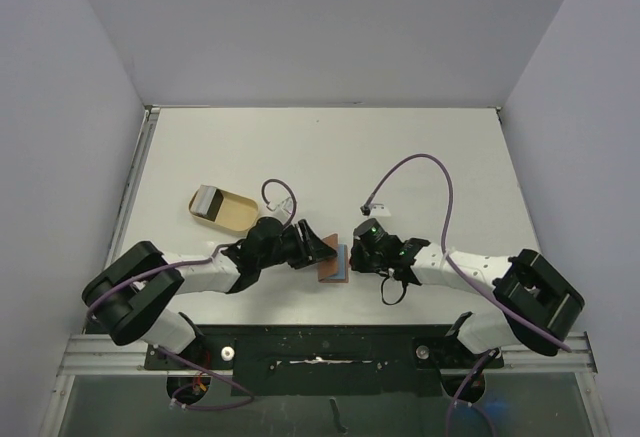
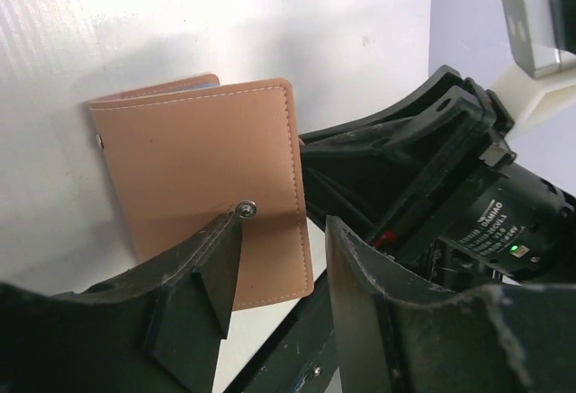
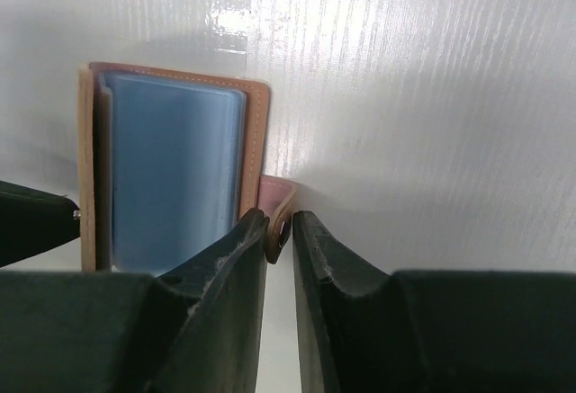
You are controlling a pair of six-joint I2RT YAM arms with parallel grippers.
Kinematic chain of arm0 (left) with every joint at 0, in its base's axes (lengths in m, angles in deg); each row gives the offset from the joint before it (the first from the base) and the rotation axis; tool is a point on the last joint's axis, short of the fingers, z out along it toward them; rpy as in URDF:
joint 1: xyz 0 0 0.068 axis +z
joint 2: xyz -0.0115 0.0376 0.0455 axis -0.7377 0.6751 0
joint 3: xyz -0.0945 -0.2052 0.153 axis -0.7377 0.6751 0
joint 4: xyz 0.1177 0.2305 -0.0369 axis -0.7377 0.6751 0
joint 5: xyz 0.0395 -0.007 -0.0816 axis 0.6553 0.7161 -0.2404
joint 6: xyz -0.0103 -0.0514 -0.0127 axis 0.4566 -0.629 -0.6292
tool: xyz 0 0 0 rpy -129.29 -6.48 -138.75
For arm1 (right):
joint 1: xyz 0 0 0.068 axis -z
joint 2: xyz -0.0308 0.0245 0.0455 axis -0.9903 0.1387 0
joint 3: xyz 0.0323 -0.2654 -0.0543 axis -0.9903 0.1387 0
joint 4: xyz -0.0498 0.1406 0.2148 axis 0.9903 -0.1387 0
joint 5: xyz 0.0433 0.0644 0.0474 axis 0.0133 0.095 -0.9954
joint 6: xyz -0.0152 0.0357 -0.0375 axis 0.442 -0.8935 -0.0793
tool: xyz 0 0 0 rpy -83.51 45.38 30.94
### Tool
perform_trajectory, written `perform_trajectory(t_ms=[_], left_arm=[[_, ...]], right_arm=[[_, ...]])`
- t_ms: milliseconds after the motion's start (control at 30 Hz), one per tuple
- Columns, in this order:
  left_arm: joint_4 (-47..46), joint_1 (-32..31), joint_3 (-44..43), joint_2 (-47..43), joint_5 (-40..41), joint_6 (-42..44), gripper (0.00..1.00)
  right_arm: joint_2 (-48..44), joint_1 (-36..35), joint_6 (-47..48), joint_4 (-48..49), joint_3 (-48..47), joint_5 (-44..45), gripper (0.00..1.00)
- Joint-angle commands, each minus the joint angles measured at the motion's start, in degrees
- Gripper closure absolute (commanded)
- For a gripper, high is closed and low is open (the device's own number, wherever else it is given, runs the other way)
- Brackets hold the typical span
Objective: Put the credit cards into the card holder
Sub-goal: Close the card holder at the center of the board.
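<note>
Card holder (image 1: 333, 263) held open on the surface (image 1: 420, 157) between both arms, light blue sleeves inside. Left gripper (image 2: 283, 227) part open, fingertip (image 2: 225, 236) on the cover snap (image 2: 245, 208); right gripper (image 3: 279, 222) narrow around the closing tab (image 3: 274, 197), grip uncertain. Next likely needs a free gripper for the grey cards (image 1: 208, 199) in the tan case (image 1: 238, 215).

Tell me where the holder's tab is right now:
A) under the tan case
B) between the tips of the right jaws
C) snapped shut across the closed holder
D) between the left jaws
B: in the right wrist view the tab sticks out from the edge of the open holder and lies between the tips of the right jaws. Whether they pinch it is unclear.
</note>
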State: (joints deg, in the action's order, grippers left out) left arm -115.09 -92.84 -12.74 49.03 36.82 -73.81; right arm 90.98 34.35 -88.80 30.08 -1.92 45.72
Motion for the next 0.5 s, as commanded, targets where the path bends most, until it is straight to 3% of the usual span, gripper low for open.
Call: perform_trajectory(t_ms=[0, 200, 467], left_arm=[[-3.07, -0.17, -2.33, 0.28, -0.46, 2.07, 0.6], [-0.13, -0.17, -3.29, 0.6, 0.55, 4.38, 0.63], [1.87, -0.23, -5.66, 2.12, -0.2, 6.24, 0.57]], right_arm=[[-3.91, -0.37, -0.79, 1.45, 0.26, 1.14, 0.8], [-5.36, -0.33, -0.97, 0.75, 0.4, 1.62, 0.79], [-6.69, -0.34, -1.3, -0.4, -0.32, 2.04, 0.75]])
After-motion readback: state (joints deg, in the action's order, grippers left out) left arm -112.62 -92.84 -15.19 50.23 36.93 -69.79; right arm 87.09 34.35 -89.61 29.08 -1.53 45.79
